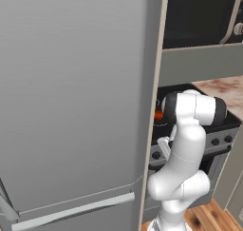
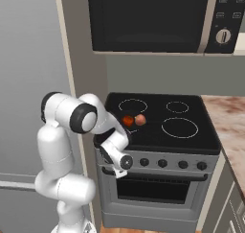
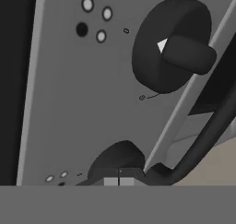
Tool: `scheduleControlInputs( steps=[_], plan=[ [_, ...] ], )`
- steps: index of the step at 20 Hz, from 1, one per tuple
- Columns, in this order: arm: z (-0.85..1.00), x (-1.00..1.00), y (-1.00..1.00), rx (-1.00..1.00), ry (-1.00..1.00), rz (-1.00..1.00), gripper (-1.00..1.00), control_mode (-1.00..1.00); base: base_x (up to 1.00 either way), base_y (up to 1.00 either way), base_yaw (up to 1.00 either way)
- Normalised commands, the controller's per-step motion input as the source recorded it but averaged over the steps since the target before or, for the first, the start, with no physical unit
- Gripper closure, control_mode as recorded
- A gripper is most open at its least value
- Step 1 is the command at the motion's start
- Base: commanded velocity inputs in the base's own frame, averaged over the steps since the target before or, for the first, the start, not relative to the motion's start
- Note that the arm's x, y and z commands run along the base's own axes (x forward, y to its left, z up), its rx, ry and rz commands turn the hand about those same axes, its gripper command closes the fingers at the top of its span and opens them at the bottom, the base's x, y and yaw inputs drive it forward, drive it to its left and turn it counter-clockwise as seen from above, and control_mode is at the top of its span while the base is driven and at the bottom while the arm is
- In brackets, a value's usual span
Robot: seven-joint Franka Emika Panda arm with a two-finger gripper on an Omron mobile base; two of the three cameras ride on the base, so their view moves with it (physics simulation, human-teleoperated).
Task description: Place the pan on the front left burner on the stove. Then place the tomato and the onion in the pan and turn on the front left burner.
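Note:
On the stove [image 2: 158, 136], the small red tomato [image 2: 128, 120] and the paler onion [image 2: 140, 119] lie side by side at the front left of the black cooktop. They rest in the pan [image 2: 135, 128], which barely stands out from the glass and covers the front left burner. My gripper [image 2: 125, 164] is down at the grey front panel, at the leftmost knob. In the hand view its fingertips [image 3: 119, 180] are shut and pressed against that dark knob [image 3: 116, 157]. A second knob [image 3: 173, 45] with a white pointer sits further along. The tomato [image 1: 158, 115] peeks out behind my arm.
A tall grey fridge [image 1: 71, 106] stands close on the left of the stove. A black microwave [image 2: 153, 18] hangs above the cooktop. A marbled counter [image 2: 232, 122] runs to the right. The dark oven door handle [image 3: 207, 131] crosses below the knobs.

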Motion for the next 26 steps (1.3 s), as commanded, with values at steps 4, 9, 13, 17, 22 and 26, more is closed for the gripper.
scheduleControlInputs(
  steps=[4, 9, 13, 17, 22, 26],
  plan=[
    [-0.08, 0.23, 0.23, 0.0, 0.01, 0.0, 1.0, -1.0, 0.0, 0.0, 0.0],
    [-0.06, 0.23, 0.5, 0.0, 0.02, 0.0, 1.0, -1.0, 0.0, 0.0, 0.0],
    [-0.12, 0.24, 0.6, 0.0, 0.09, 0.0, 1.0, -1.0, 0.0, 0.0, 0.0],
    [-0.15, 0.23, 0.69, 0.0, 0.12, 0.0, 1.0, -1.0, 0.0, 0.0, 0.0],
    [-0.17, 0.14, 0.87, -0.1, 0.08, 0.02, 1.0, -1.0, 0.0, 0.0, 0.0],
    [-0.26, 0.04, 0.98, -0.25, 0.0, 0.1, 1.0, -1.0, 0.0, 0.0, 0.0]
  ],
)
